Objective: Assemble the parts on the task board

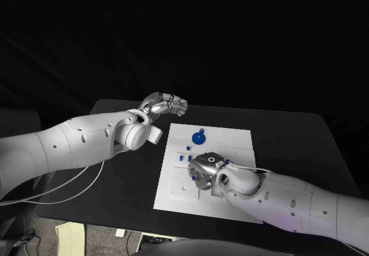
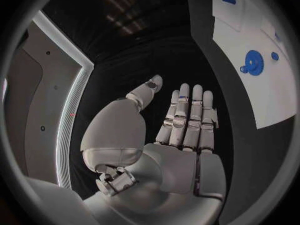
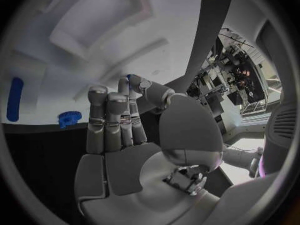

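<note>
Right hand [image 1: 206, 172] sits low in the middle of the head view, over the lower centre of the white task board [image 1: 231, 141]. Whether its fingers close on anything I cannot tell from this angle. Just above it in the frame lie several small blue parts [image 1: 184, 157], near its fingertips, their long axes running roughly up and down the picture. Further up the board lies the blue gear [image 1: 198, 138], round with a small tab at its top, well apart from both hands. Left hand [image 1: 165, 105] hangs in the upper middle of the frame, off the board's upper left corner over the black table [image 1: 292, 128], with its fingers curled. By my judgement the right hand is much the nearer to the small parts, so the coming move falls to it.

From the left wrist view, the left hand [image 2: 169, 135] shows an open palm with fingers straight and side by side, holding nothing. The task board [image 2: 262, 80] fills the right side of the circle, with the blue gear [image 2: 252, 63] well beyond the fingertips.

From the right wrist view, the right hand [image 3: 125, 135] has its fingers raised, thumb and a finger meeting near a small blue speck; whether a part is pinched there is too small to tell. The task board [image 3: 94, 30] lies close ahead of the fingers. At the left of the circle lie a long blue part [image 3: 14, 99] and a toothed blue gear [image 3: 69, 119].
</note>
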Tool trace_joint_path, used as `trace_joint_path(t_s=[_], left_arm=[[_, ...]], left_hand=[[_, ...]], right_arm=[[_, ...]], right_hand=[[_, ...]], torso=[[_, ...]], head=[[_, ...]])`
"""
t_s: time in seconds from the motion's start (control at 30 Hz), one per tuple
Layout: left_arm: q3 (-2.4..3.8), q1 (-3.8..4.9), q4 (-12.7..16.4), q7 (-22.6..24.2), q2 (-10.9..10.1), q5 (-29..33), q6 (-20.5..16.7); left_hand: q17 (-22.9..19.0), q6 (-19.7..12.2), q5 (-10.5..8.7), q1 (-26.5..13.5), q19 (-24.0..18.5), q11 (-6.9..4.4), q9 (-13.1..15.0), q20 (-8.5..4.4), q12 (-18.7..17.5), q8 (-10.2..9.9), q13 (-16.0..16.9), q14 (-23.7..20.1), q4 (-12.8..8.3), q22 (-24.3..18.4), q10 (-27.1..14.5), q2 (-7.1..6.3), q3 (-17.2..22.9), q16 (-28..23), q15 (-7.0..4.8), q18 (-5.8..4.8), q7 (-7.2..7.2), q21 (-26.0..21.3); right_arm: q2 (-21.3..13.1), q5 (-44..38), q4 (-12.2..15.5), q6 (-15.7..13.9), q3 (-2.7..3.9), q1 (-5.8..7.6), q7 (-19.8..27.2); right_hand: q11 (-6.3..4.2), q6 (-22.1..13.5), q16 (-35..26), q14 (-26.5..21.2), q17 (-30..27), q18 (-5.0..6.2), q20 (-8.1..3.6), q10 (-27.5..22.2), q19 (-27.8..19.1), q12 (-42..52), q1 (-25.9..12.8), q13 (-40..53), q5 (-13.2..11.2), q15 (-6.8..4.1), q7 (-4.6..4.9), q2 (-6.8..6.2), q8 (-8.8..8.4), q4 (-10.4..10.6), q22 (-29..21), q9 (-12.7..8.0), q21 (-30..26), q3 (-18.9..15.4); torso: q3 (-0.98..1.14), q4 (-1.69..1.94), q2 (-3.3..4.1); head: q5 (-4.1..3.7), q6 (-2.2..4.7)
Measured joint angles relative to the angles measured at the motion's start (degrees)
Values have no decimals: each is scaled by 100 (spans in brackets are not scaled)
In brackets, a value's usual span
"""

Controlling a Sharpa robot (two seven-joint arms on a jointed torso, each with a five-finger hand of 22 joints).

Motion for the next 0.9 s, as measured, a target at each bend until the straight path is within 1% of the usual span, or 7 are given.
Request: trace_joint_path(t_s=[0.17,0.23,0.4,0.53,0.6,0.73,0.9], left_arm=[[0,0,-2,-5,-2,1,0],[0,0,-2,-7,-2,1,0],[0,0,-2,-15,-7,2,1],[-1,0,-1,-20,-10,3,1],[-1,0,-1,-25,-10,3,1],[-1,0,-2,-34,-18,3,3],[-1,0,-26,-39,-26,4,3]], left_hand=[[0,0,0,0,0,0,0,0,0,0,0,0,0,0,0,0,0,0,0,0,0,0],[0,0,0,0,0,0,0,0,0,0,0,0,0,5,0,0,0,0,0,0,0,0],[0,0,0,0,0,0,-5,0,0,0,-5,0,0,4,0,0,0,0,0,0,0,0],[-1,0,0,0,0,0,-5,0,0,0,-5,0,0,4,0,0,0,0,0,0,0,0],[-1,0,0,0,0,0,-5,0,0,0,-4,0,0,4,0,0,0,0,0,0,0,0],[5,0,0,0,0,0,-5,0,0,0,-10,0,0,6,0,0,0,0,0,0,0,0],[4,0,0,0,0,0,-10,0,0,0,-10,0,0,9,0,0,0,0,0,0,0,0]], right_arm=[[21,40,-19,15,-15,3,0],[25,63,-27,27,-17,3,0],[17,156,-52,23,-28,-1,1],[3,230,-45,13,-28,-2,16],[-19,281,-25,-8,-29,-3,30],[-119,413,80,-157,-37,-12,45],[-286,594,222,-440,-40,-10,58]], right_hand=[[1,-2,0,0,-24,0,1,-1,0,-70,-151,27,154,0,2,-73,0,-3,0,29,0,-65],[15,-43,0,-12,-30,0,1,-15,-1,-103,-200,30,165,12,42,-117,-29,37,0,23,0,-114],[186,-302,2,-81,-39,-3,8,-304,-38,-309,-398,-11,125,80,134,-295,-200,171,0,-50,23,-294],[229,-460,3,-90,-39,-7,10,-498,-54,-415,-379,-13,5,173,166,-463,-317,247,0,-90,23,-370],[245,-565,3,-115,-45,-40,6,-602,-78,-508,-379,-13,-2,218,211,-531,-380,289,0,-116,23,-412],[451,-978,-36,-194,-57,-133,13,-1055,-178,-641,-367,-332,43,337,442,-642,-515,311,0,-175,-24,-548],[472,-1079,-36,-229,-64,-133,22,-1170,-207,-596,-337,-363,43,373,483,-671,-549,295,0,-193,-26,-625]], torso=[[-2,1,0],[-2,1,-1],[-2,-1,-2],[-2,-4,-3],[-2,-4,-3],[-3,-4,-4],[-4,-4,-7]], head=[[-2,-9],[-2,-13],[-2,-16],[3,-16],[3,-16],[4,-11],[-6,4]])
